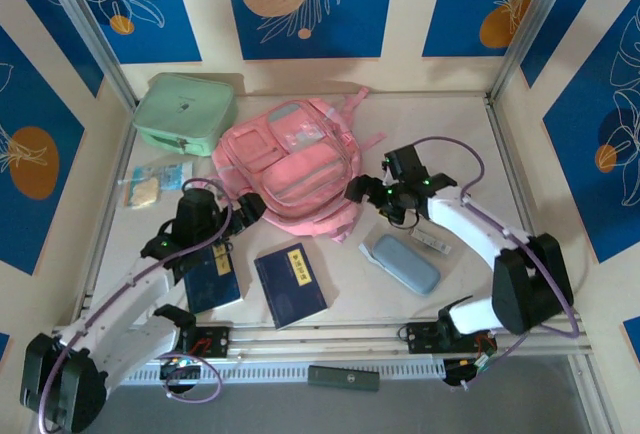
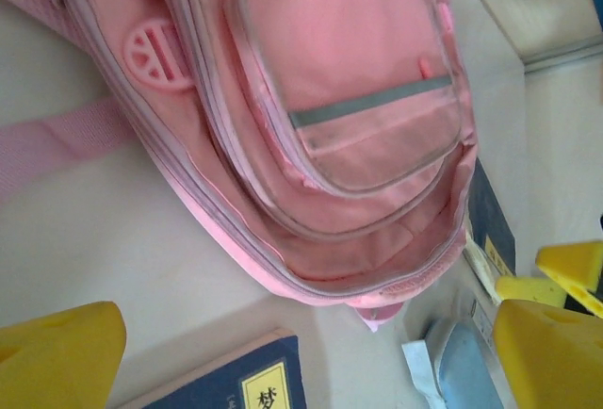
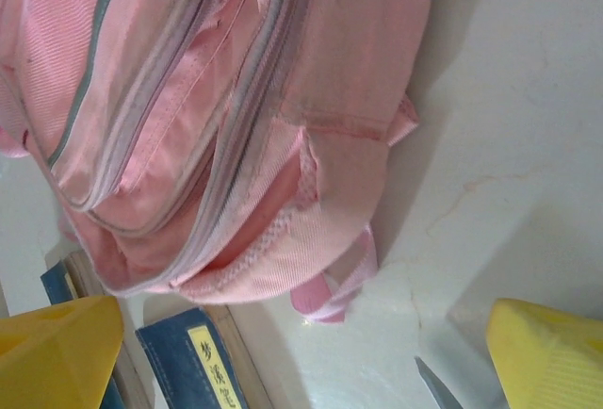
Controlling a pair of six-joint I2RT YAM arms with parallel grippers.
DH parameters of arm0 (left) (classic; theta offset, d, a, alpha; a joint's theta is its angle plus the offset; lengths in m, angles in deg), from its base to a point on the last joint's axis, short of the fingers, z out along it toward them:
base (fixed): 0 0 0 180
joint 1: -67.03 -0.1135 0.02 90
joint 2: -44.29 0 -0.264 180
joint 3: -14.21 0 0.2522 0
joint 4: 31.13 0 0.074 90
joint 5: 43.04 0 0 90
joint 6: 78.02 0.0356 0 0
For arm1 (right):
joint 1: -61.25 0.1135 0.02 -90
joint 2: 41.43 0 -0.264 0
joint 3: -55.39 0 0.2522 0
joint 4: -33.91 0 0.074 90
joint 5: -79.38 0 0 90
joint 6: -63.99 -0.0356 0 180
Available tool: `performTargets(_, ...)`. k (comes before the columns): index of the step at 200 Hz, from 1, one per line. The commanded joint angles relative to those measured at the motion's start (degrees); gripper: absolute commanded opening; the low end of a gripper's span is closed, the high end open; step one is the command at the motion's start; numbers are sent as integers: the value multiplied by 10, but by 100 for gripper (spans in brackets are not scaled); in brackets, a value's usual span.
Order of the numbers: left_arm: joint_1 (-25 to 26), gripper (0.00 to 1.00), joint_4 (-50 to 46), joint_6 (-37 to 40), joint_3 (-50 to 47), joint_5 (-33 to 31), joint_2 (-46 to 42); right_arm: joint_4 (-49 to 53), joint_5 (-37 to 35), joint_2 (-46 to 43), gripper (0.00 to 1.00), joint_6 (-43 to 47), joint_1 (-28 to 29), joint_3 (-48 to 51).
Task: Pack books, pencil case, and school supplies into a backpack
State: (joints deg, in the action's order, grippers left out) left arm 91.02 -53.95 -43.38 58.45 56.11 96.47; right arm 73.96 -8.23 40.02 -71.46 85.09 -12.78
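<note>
Each of the three thin navy-blue hardcover books (image 1: 290, 284) carries a narrow yellow label strip with dark Chinese characters. In the left wrist view the top character reads 梦, and in the right wrist view the column begins the same way; the rest is too small to be sure of. The mint-green boxy case (image 1: 185, 112) in the far left corner bears a small dark mark that cannot be read. The pink fabric backpack (image 1: 290, 169) lies flat at the middle of the pale table (image 1: 450, 119), zip pockets up, its far left corner touching the mint case. The left-hand book (image 1: 215, 279) sits partly under the left arm, and another lies just beside it. Both are near the metal rail (image 1: 330, 339) along the near edge. The oblong grey-blue pencil case (image 1: 400, 262) lies to their right, with the small whitish-grey bar (image 1: 430, 239) just beyond it. A clear plastic packet (image 1: 155, 184) rests by the left wall. A dark green bar (image 1: 343, 378) lies outside the rail. The left gripper (image 1: 245, 209), yellow fingers (image 2: 57, 352) spread wide with nothing between them, hovers at the backpack's near left corner. The right gripper (image 1: 365, 192) is likewise spread and empty at the near right corner, beside a small pink loop (image 3: 330, 286). The third book lies to the right of the backpack by the right gripper, with bare table beyond as far as the side wall, and a narrower gap between the other books and the pencil case.
</note>
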Motion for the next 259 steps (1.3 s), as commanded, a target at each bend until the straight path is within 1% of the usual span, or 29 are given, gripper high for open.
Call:
performTargets(1, 23, 99, 41, -32, -2, -13, 31, 15, -9, 44, 99, 1, 12, -43)
performTargets(31, 48, 99, 62, -42, 17, -16, 84, 12, -22, 91, 99, 4, 22, -72)
performTargets(57, 65, 99, 79, -57, 12, -44, 101, 5, -30, 118, 99, 1, 31, -86)
performTargets(71, 68, 99, 69, -65, 9, -63, 103, -7, -28, 131, 99, 6, 37, -90)
performTargets(87, 70, 99, 88, -76, -3, -79, 113, 1, -53, 152, 99, 12, 39, -107)
performTargets(102, 70, 100, 132, -86, -3, -68, 143, -12, -46, 169, 92, 10, 33, -112)
performTargets(110, 72, 99, 125, -88, 9, -67, 161, -22, -34, 176, 88, 9, 30, -114)
performTargets(128, 80, 99, 89, -95, 24, -98, 185, -45, -15, 191, 72, 19, 28, -123)
performTargets(138, 80, 100, 102, -109, 15, -105, 198, -47, -12, 199, 66, 25, 26, -129)
performTargets(154, 81, 99, 134, -110, 18, -103, 224, -50, 2, 208, 47, 26, 20, -134)
performTargets(158, 81, 99, 134, -106, 23, -102, 233, -52, 10, 207, 44, 23, 17, -133)
performTargets(172, 81, 99, 124, -89, 54, -102, 266, -78, 46, 198, 38, 5, 6, -117)
performTargets(177, 81, 99, 122, -86, 63, -103, 277, -91, 56, 192, 33, 2, 5, -111)
performTargets(192, 82, 99, 138, -77, 82, -111, 307, -86, 54, 173, 19, 7, 4, -109)
performTargets(207, 81, 99, 155, -66, 103, -113, 334, -67, 53, 148, 10, 20, 5, -112)
performTargets(222, 80, 99, 155, -43, 134, -120, 356, -56, 53, 111, 4, 25, 5, -101)
performTargets(242, 70, 99, 143, -5, 186, -125, 388, -56, 62, 61, 3, 22, 12, -77)
performTargets(259, 55, 99, 124, 14, 234, -113, 417, -50, 60, 30, 3, 11, 37, -63)
